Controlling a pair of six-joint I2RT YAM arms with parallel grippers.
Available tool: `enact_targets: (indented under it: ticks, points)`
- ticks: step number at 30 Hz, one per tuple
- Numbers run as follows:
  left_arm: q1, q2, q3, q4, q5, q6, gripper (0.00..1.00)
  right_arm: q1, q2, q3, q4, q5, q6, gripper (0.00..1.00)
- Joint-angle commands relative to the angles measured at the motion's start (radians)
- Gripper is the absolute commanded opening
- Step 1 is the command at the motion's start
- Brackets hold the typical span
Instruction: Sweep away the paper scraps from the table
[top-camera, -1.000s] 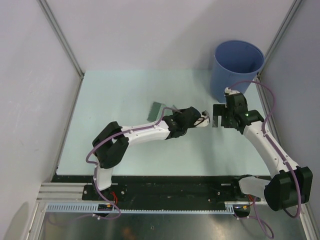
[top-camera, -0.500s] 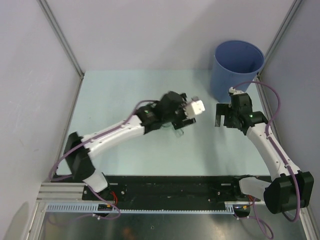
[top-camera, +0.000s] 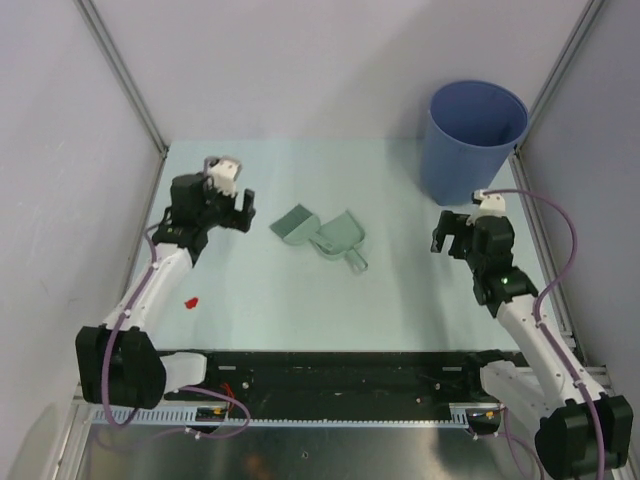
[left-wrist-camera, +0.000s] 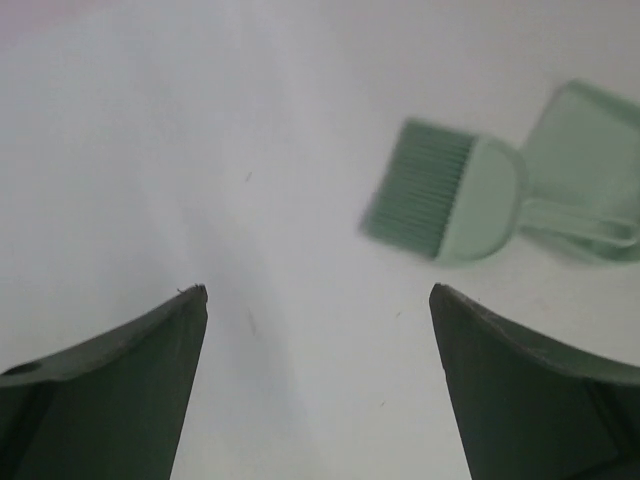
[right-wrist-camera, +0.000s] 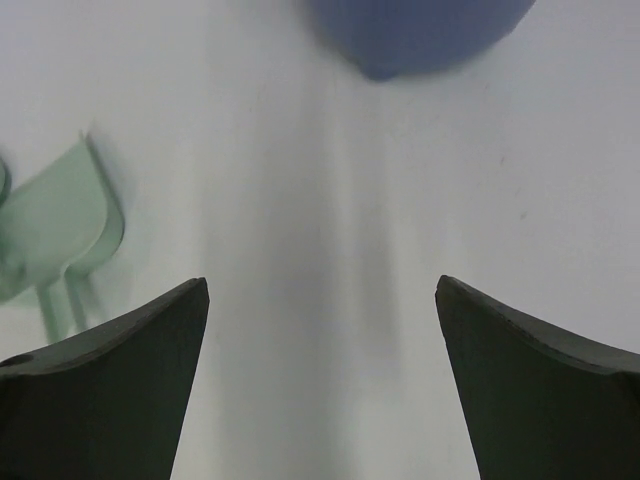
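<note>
One small red paper scrap (top-camera: 189, 300) lies on the pale green table (top-camera: 270, 290) near the front left; I see no other scraps. My left gripper (top-camera: 232, 208) is open and empty at the left rear of the table, well behind the scrap. In the left wrist view its open gripper (left-wrist-camera: 318, 295) has only bare table between the fingertips. My right gripper (top-camera: 449, 233) is open and empty at the right, in front of the bucket; in the right wrist view that gripper (right-wrist-camera: 322, 285) also frames bare table.
A pale green hand brush (top-camera: 294, 224) lies against a pale green dustpan (top-camera: 340, 238) mid-table; both show in the left wrist view, the brush (left-wrist-camera: 450, 195) left of the dustpan (left-wrist-camera: 585, 150). A blue bucket (top-camera: 475, 140) stands at the back right.
My left arm has swung from mid-table to the left rear, leaving the brush and dustpan uncovered on the table. My right gripper has stayed in nearly the same place.
</note>
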Motion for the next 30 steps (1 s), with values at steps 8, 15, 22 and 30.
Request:
enact_targets:
  ticks: [8, 15, 22, 30]
  points:
    - [0.248, -0.093, -0.606, 0.817, -0.05, -0.209, 1.0, -0.093, 0.086, -0.595, 1.277, 0.179, -0.031, 1.0]
    - [0.248, 0.01, -0.787, 1.255, 0.001, -0.272, 1.0, -0.096, 0.27, -0.579, 1.482, 0.118, -0.16, 1.0]
    - [0.153, 0.114, -0.902, 1.573, -0.056, -0.18, 1.0, -0.091, 0.224, -0.565, 1.349, 0.115, -0.182, 1.0]
    - [0.151, 0.091, -0.875, 1.481, -0.079, -0.178, 1.0, -0.09, 0.27, -0.572, 1.317, 0.063, -0.191, 1.0]
